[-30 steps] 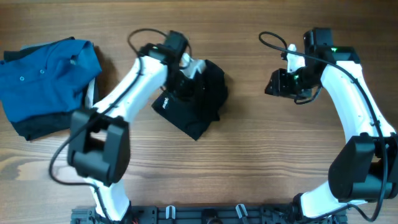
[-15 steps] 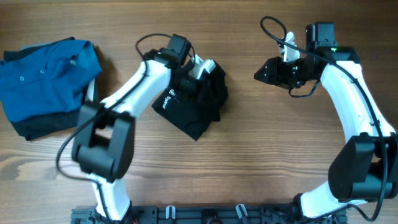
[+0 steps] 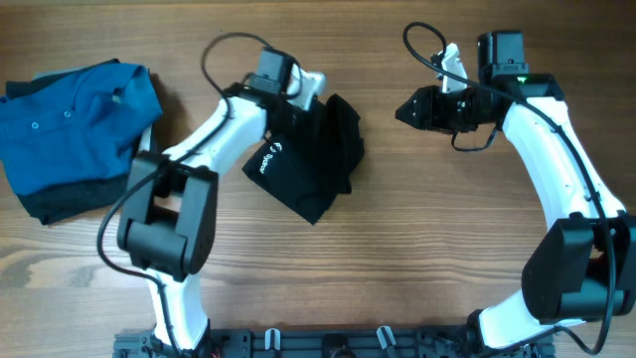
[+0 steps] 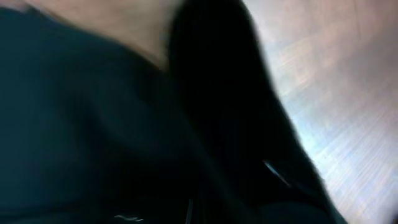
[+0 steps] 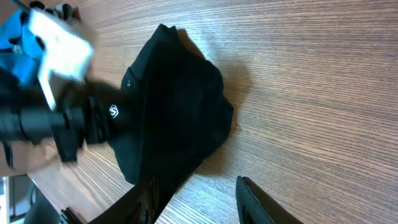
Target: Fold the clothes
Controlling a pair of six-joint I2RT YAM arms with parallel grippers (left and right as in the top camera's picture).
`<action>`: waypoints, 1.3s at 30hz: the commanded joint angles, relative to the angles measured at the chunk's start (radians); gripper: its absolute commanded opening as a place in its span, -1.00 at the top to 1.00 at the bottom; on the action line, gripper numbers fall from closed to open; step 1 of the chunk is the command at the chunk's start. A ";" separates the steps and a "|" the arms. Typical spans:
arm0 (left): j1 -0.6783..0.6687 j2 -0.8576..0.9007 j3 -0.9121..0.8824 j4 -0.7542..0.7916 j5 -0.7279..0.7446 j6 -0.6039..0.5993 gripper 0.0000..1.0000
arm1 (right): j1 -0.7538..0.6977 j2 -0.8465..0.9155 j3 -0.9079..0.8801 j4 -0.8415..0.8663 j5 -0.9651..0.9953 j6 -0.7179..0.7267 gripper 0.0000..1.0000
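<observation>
While the bunched black fabric shirt [image 3: 318, 159] lies on the wooden surface [image 3: 417, 249], right end effector [image 5: 196, 196] hangs spread, empty; left end effector [image 3: 301, 97] at its edge, opening indeterminate

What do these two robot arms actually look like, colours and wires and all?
Both the left arm and right arm are slim white tubes linked by chunky black joints, ending in black wrists with dark jaws. A thin black cable loops loose above each wrist, and a small green light glows on the right arm's wrist.
</observation>
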 commanded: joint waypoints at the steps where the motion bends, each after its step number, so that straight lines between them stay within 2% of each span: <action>1: -0.108 -0.005 -0.004 -0.118 0.153 0.088 0.92 | 0.000 0.011 0.008 -0.003 -0.022 0.010 0.10; 5: -0.124 -0.009 -0.004 -0.333 0.143 0.258 0.92 | 0.000 0.011 0.008 -0.008 -0.015 0.010 0.09; 7: -0.101 -0.029 -0.003 -0.375 0.143 0.256 0.92 | 0.000 0.011 0.008 -0.005 -0.016 0.010 0.08; 8: -0.076 -0.055 0.000 -0.394 0.143 0.256 0.92 | 0.000 0.011 0.008 0.006 -0.016 0.011 0.14; 10: 0.008 -0.151 0.037 -0.430 0.143 0.253 0.92 | 0.015 0.012 0.008 0.043 -0.026 0.013 0.48; 12: 0.066 -0.218 0.056 -0.425 0.142 0.252 0.92 | 0.055 0.021 0.008 0.073 -0.018 0.013 0.63; 13: 0.116 -0.265 0.058 -0.421 0.124 0.224 0.85 | 0.105 0.037 0.007 0.091 -0.002 0.013 0.64; 15: 0.196 -0.289 0.058 -0.443 -0.005 0.081 0.75 | 0.190 0.080 0.007 0.105 0.037 0.014 0.68; 16: 0.229 -0.280 0.055 -0.464 -0.031 0.007 0.63 | 0.236 0.112 0.007 0.104 0.068 0.015 0.71; 18: 0.270 -0.256 0.042 -0.493 -0.030 -0.105 0.55 | 0.303 0.181 0.007 0.100 0.145 0.056 0.71; 20: 0.283 -0.232 0.004 -0.503 -0.026 -0.196 0.36 | 0.338 0.263 0.007 0.103 0.170 0.074 0.70; 21: 0.284 -0.222 -0.025 -0.503 -0.022 -0.227 0.32 | 0.342 0.297 0.007 0.104 0.170 0.083 0.71; 22: 0.283 -0.216 -0.056 -0.499 -0.019 -0.253 0.17 | 0.343 0.337 0.007 0.103 0.170 0.091 0.71; 23: 0.284 -0.215 -0.089 -0.486 -0.008 -0.276 0.10 | 0.343 0.361 0.007 0.103 0.170 0.092 0.72; 26: 0.283 -0.216 -0.235 -0.362 0.144 -0.313 -0.46 | 0.343 0.395 0.007 0.099 0.170 0.089 0.72; 27: 0.282 -0.215 -0.278 -0.319 0.155 -0.360 -0.52 | 0.343 0.394 0.008 0.100 0.169 0.090 0.72; 30: 0.280 -0.216 -0.458 -0.057 0.173 -0.531 -0.99 | 0.343 0.394 0.008 0.095 0.164 0.092 0.72; 33: 0.261 -0.215 -0.561 0.187 0.183 -0.653 -1.00 | 0.343 0.394 0.008 0.094 0.162 0.092 0.72; 35: 0.244 -0.215 -0.597 0.315 0.131 -0.735 -1.00 | 0.343 0.394 0.008 0.092 0.161 0.092 0.72; 37: 0.220 -0.209 -0.608 0.383 0.074 -0.813 -0.99 | 0.343 0.394 0.008 0.092 0.162 0.092 0.72; 39: 0.176 -0.183 -0.608 0.410 -0.047 -0.890 -0.87 | 0.343 0.394 0.008 0.090 0.158 0.100 0.72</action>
